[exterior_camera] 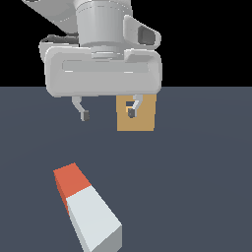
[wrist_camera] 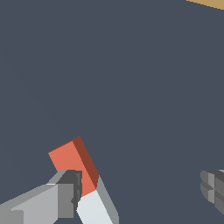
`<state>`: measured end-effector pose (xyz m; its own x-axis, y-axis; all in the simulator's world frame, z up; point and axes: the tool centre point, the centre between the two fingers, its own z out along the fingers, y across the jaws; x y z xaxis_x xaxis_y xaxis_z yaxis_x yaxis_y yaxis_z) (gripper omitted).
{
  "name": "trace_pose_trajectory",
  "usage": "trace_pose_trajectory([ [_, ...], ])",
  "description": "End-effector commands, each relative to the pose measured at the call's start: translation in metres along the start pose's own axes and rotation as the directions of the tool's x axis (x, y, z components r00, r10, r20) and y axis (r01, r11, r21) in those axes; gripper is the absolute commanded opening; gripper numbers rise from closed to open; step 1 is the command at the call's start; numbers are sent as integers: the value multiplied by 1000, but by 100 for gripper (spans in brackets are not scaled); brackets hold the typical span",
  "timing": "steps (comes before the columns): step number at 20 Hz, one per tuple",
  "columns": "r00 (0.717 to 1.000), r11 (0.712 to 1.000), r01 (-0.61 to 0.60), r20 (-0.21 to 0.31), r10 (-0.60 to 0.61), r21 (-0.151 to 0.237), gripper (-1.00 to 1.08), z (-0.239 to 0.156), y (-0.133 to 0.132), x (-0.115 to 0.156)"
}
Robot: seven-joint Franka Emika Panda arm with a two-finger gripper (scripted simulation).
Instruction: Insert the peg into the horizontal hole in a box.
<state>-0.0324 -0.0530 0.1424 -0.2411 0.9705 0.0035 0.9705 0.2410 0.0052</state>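
Peg (exterior_camera: 87,208): lies flat on the floor at about 6 o'clock in the exterior view, well apart from the box; nothing holds it.
Peg axis: long axis runs from about 11 o'clock (red-orange end, farther from the camera) to about 5 o'clock (white end, nearest the camera); roughly a third red-orange, the rest white; square end face visible at the white end.
Peg, wrist view (wrist_camera: 72,164): red-orange end points toward about 11 o'clock; the white part runs off the frame edge at about 6 o'clock.
Box (exterior_camera: 143,119): tan-orange block standing on the floor just past centre, toward 12 o'clock from the peg; partly hidden behind one finger.
Hole: partly visible as a dark opening in the box face; a fingertip covers the rest.
Gripper (exterior_camera: 108,114): released, fingers spread wide, nothing between them; hangs above the floor between peg and box; in the wrist view one finger (wrist_camera: 65,192) overlaps the peg's colour boundary; contact cannot be told.
Floor (exterior_camera: 197,172): flat, uniform slate grey; no markings.
Room: plain black background above the floor's far edge.
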Motion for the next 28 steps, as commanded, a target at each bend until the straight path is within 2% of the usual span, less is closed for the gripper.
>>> trace_pose_trajectory([
  [1, 999, 999, 45, 0, -45, 0, 100, 7, -7, -11],
  [10, 979, 979, 202, 0, -202, 2, 100, 32, -27, -52],
  [20, 934, 934, 358, 1, -358, 5, 100, 58, -39, -98],
  [28, 904, 904, 427, 1, -427, 6, 100, 69, -41, -120],
])
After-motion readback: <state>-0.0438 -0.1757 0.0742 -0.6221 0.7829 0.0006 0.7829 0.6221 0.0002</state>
